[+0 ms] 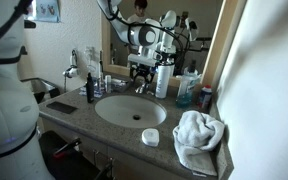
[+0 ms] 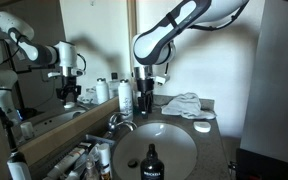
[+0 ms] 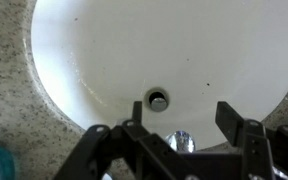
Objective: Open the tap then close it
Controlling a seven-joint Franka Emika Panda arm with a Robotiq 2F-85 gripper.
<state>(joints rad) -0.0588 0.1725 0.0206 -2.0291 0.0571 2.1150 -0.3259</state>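
The tap [image 1: 140,89] is a small chrome faucet at the back rim of the white basin [image 1: 119,112]. It also shows in an exterior view [image 2: 118,122]. My gripper [image 1: 141,72] hangs just above the tap, pointing down, with its fingers apart. In the wrist view the gripper [image 3: 182,116] is open, and the shiny top of the tap [image 3: 182,141] shows between the two black fingers, not touched. The drain [image 3: 158,99] lies beyond it in the basin [image 3: 104,50].
A tall white bottle [image 1: 163,80] stands close beside the gripper, also in an exterior view [image 2: 126,97]. A dark pump bottle [image 2: 150,165] stands at the basin's near edge. A white towel [image 1: 199,137] and soap dish [image 1: 150,137] lie on the granite counter. A mirror backs the counter.
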